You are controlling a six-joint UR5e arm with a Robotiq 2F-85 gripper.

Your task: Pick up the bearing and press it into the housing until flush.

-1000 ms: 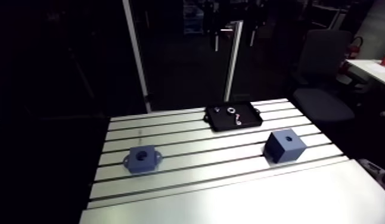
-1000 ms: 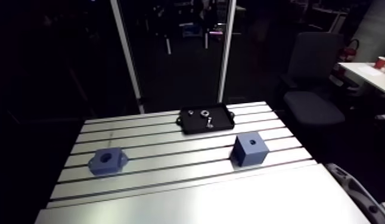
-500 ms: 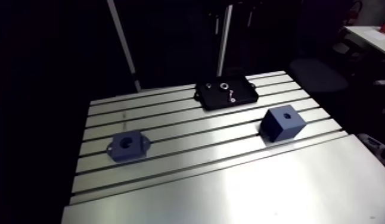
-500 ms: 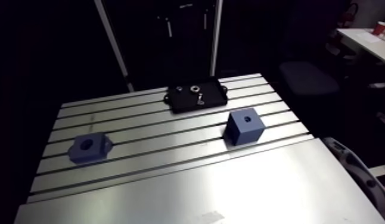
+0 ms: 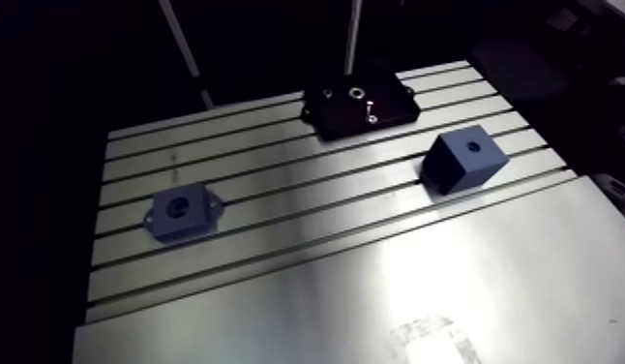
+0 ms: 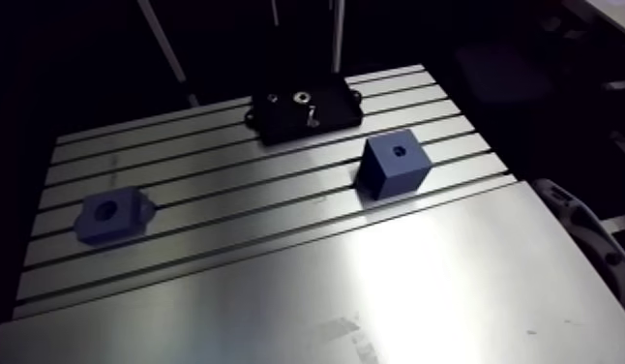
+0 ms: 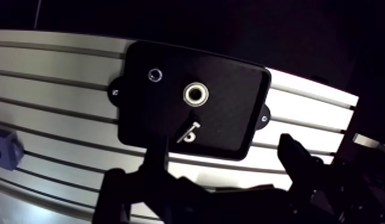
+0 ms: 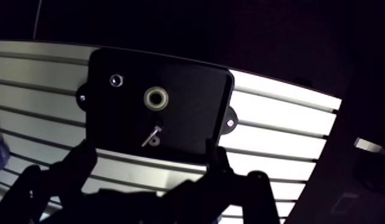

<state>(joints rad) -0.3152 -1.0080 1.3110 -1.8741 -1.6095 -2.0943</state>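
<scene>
The bearing (image 7: 197,93), a small silver ring, lies in a black tray (image 7: 236,89) at the table's far edge, seen in the arm view as the tray (image 5: 360,102). In the wrist view my gripper (image 7: 227,159) hovers above the tray's near edge, open, with nothing between its dark fingers (image 7: 159,161); the bearing lies ahead of them. A flanged blue housing (image 5: 184,213) with a round bore sits on the left of the slotted table. The gripper is out of the arm view.
A smaller ring (image 7: 154,75) and a screw (image 7: 191,132) share the tray with the bearing. A blue cube (image 5: 460,160) with a small top hole stands right of centre. A smooth plate (image 5: 394,290) covers the table's near part.
The arm view has swung down and closer to the table, so the camera has moved. The tray, the housing and the cube lie where they were.
</scene>
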